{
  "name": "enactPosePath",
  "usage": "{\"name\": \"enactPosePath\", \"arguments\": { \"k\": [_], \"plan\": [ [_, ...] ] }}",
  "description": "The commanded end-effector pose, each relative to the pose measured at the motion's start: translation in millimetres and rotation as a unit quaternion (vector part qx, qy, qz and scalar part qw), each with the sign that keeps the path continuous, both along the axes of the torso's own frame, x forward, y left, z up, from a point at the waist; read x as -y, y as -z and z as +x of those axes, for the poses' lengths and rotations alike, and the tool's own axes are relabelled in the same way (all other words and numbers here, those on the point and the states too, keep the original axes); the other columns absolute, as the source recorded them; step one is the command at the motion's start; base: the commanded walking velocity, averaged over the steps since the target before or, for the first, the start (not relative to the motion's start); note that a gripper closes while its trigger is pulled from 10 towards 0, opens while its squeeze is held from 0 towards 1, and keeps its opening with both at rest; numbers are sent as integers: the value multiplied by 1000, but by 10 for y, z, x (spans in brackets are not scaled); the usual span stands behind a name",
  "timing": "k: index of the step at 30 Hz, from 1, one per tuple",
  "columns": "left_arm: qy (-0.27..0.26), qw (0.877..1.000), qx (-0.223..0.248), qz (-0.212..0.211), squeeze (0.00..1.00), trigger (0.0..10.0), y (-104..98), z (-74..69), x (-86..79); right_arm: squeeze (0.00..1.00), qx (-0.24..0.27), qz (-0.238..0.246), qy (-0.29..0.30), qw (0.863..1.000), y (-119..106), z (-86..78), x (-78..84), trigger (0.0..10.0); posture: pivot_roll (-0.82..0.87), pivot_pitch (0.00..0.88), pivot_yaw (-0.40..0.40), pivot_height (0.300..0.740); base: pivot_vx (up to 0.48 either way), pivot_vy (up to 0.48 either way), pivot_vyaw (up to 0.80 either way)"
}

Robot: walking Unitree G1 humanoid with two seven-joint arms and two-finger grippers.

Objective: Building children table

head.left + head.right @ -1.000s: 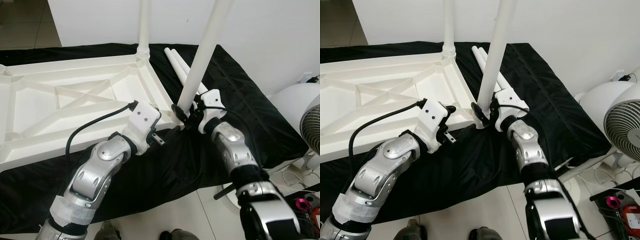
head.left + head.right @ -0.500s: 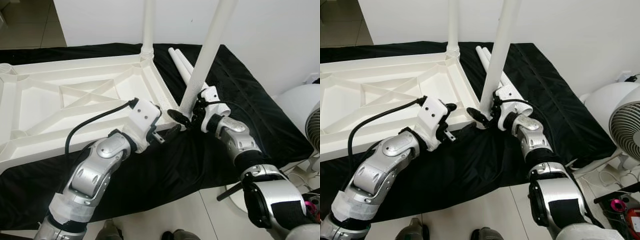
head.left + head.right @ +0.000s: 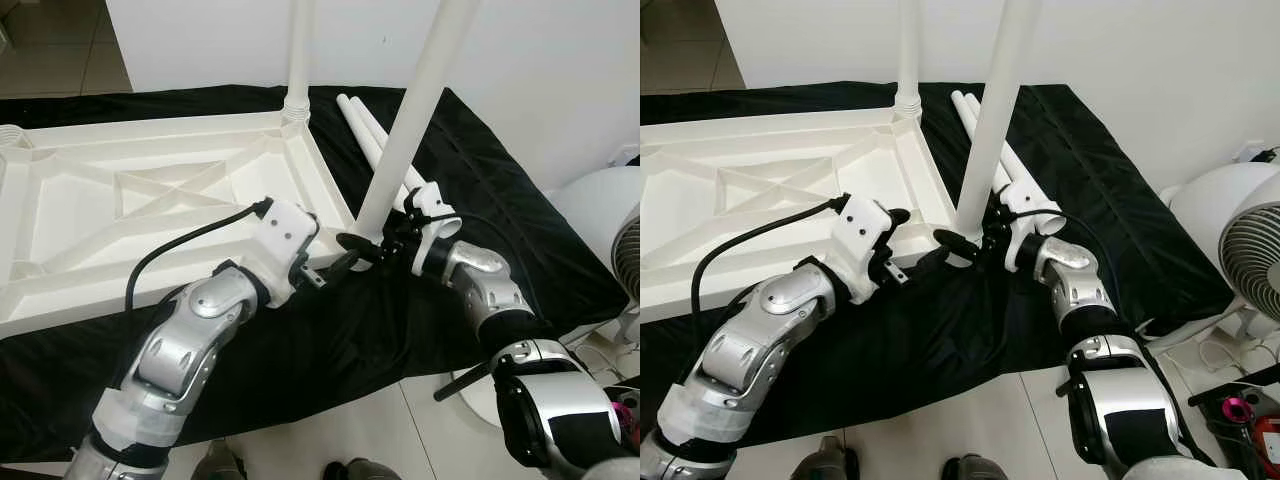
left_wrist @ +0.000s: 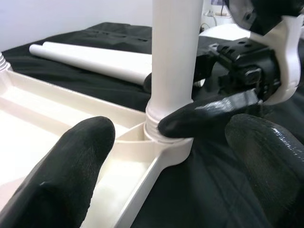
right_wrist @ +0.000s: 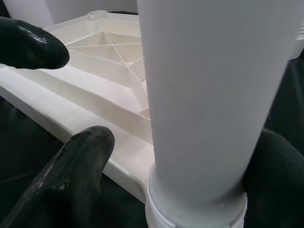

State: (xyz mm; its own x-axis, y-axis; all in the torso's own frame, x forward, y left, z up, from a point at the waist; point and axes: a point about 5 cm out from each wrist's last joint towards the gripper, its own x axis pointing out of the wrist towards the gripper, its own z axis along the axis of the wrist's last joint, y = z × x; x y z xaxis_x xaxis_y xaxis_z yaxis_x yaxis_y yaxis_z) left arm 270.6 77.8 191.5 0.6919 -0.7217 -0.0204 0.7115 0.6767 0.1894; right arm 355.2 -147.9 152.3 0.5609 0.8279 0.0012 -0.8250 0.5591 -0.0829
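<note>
Two grippers met at the near right corner of an upturned white plastic tabletop (image 3: 150, 190). The right gripper (image 3: 368, 247) had its glossy black fingers (image 5: 76, 175) spread around the foot of a smooth, round white leg (image 3: 415, 110), one on each side; whether they pressed on it I cannot tell. That leg stood in the corner socket, a ribbed collar showing where it entered. The left gripper (image 3: 335, 270) hung just beside the same corner, its two rounded fingers (image 4: 71, 161) apart and grasping nothing, one over the tabletop's edge and the other over the cloth.

The tabletop lay underside up, a shallow moulded tray braced with raised diagonal and cross ribs, matte and cream-white. A second leg (image 3: 297, 50) stood upright in the far right corner. Two more legs (image 3: 372, 140), plain tubes, lay side by side on the cloth behind the grippers, just right of the tabletop.

Everything rested on a black cloth (image 3: 500, 210), slightly shiny and creased, spread over a low surface and hanging off its near edge. Beyond it rose a plain white wall (image 3: 560, 60). Pale floor tiles (image 3: 380, 430) showed below, and a white fan (image 3: 1245, 250) with a wire grille stood at the right.
</note>
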Motion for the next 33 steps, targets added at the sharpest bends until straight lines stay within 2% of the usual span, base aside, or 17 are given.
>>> {"name": "enactPosePath", "arguments": {
  "k": [1, 6, 11, 14, 18, 28, 29, 33],
  "plan": [
    [54, 998, -11, 7, 0, 10000, 13, -70, 42, 0, -10, 1, -3, 1000, 60, -42, 48, 10000, 10, 93, -60, 740, 0, 0, 0],
    [91, 995, -30, 14, 0, 10000, 74, -143, 32, 0, -2, 4, 12, 1000, 56, -48, 76, 10000, 3, 90, -57, 740, 0, 0, 0],
    [137, 989, -54, 25, 0, 10000, 146, -245, 62, 0, 11, 12, 32, 999, 23, 6, -9, 10000, -2, 83, -55, 740, 0, 0, 0],
    [143, 987, -60, 31, 0, 10000, 169, -267, 70, 0, 13, 14, 39, 999, 17, 26, -39, 10000, -1, 83, -56, 740, 0, 0, 0],
    [129, 989, -56, 45, 0, 10000, 210, -242, 77, 0, 15, 3, 42, 999, 10, 70, -121, 10000, 7, 78, -64, 740, 0, 0, 0],
    [101, 993, -47, 34, 0, 10000, 167, -208, 84, 0, 23, -16, 49, 998, -34, 144, -206, 10000, 24, 74, -84, 740, 0, 0, 0],
    [98, 994, -46, 34, 0, 10000, 163, -205, 80, 0, 22, -17, 51, 998, -23, 145, -210, 7020, 25, 74, -85, 740, 0, 0, 0],
    [97, 994, -46, 33, 0, 10000, 161, -202, 78, 0, 21, -17, 52, 998, -15, 146, -212, 7020, 25, 74, -85, 740, 0, 0, 0]
  ]
}}
